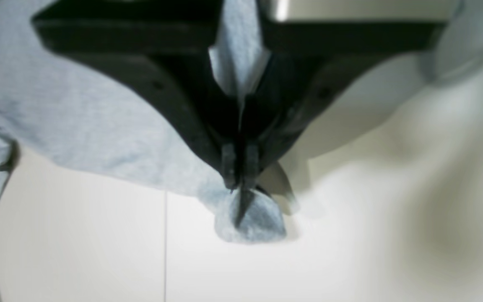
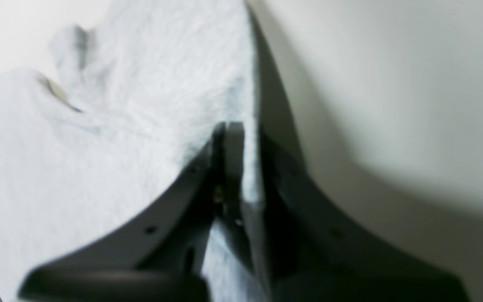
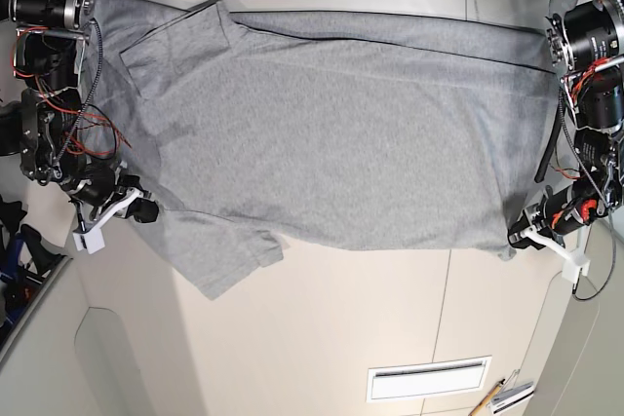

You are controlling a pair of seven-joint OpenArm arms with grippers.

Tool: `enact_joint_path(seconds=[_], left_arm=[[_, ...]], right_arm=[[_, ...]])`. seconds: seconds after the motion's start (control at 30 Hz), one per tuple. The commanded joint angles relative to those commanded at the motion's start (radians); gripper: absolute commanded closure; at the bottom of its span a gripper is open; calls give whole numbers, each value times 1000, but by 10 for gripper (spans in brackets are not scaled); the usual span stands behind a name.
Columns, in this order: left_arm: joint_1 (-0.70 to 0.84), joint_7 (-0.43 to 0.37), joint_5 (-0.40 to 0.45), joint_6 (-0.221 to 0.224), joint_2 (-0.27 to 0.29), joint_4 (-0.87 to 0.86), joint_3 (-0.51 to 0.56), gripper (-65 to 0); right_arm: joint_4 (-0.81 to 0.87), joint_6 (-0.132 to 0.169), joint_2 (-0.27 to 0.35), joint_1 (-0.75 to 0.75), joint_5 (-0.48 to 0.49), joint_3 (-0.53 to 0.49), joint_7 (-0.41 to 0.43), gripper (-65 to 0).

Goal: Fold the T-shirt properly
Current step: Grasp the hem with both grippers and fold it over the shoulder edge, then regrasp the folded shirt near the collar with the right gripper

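While both our left hand (image 1: 238, 184) and right hand (image 2: 241, 167) clamp the T-shirt (image 3: 331, 133) edge, it lies on the worktop (image 3: 322, 338), partly folded

I count one grey T-shirt (image 3: 331, 133) lying on one white table (image 3: 322, 338). It shows two short sleeves, both toward my right arm's end of the shirt. I have two grippers: my left (image 3: 527, 232) and my right (image 3: 144, 211). One vent slot (image 3: 429, 378) sits below the shirt.
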Motion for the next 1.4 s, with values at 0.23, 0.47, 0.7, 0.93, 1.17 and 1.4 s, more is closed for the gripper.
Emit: enact_joint_path(seconds=[0.23, 0.47, 0.7, 0.93, 1.17, 1.4], left_arm=[[8, 168, -145, 0, -51, 16, 0, 0], [95, 409, -426, 0, -131, 107, 0, 0], [229, 474, -500, 0, -188, 256, 0, 0], [358, 494, -503, 0, -193, 359, 0, 0], [426, 494, -503, 0, -192, 362, 0, 0], [447, 471, -496, 0, -182, 362, 0, 0]], right_arm=[[186, 0, 12, -50, 29, 1, -91, 0], [434, 0, 78, -222, 94, 4, -115, 0], [576, 0, 116, -362, 137, 53, -141, 0], [661, 0, 116, -497, 177, 167, -148, 0], [658, -1, 113, -587, 175, 171, -152, 0], [658, -12, 113, -595, 193, 184, -134, -314]])
